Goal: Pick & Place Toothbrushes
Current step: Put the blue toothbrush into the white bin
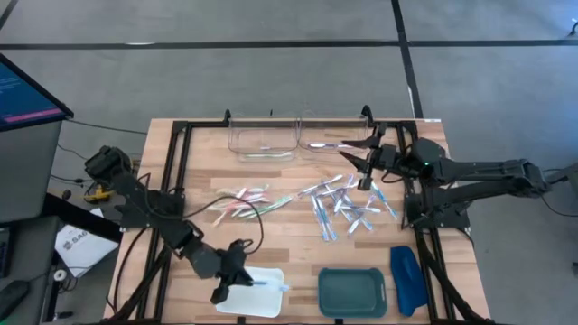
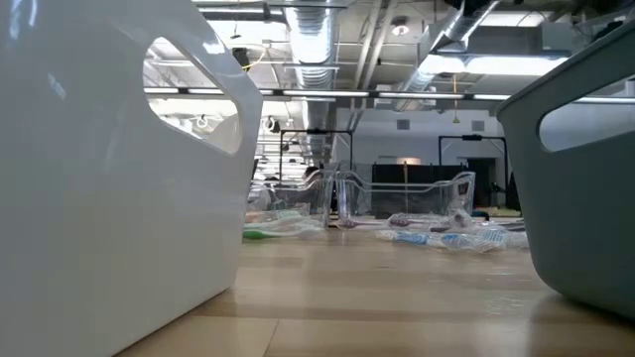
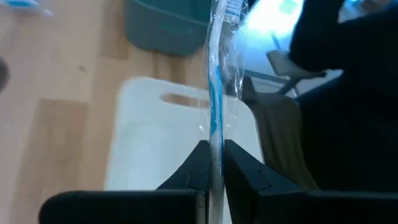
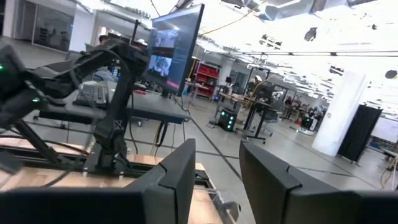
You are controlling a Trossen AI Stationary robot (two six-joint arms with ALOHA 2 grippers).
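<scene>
Currently left gripper (image 3: 212, 163) clamped wrapped blue toothbrush (image 3: 215, 106) above white tray (image 3: 149, 143); slippery wrapper risked missed drop. Right gripper (image 4: 217, 168) parted, empty, raised over counter (image 1: 271, 176).

Clear-wrapped blue toothbrush (image 3: 215, 93) over white tray (image 1: 262, 298), pink-green pile (image 1: 248, 202) and blue-wrapped pile (image 1: 348, 206) mid-table

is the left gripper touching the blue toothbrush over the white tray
Touching. The left wrist view shows the left gripper shut on the clear-wrapped blue toothbrush, its fingers pressed against both sides, above the white tray.
</scene>
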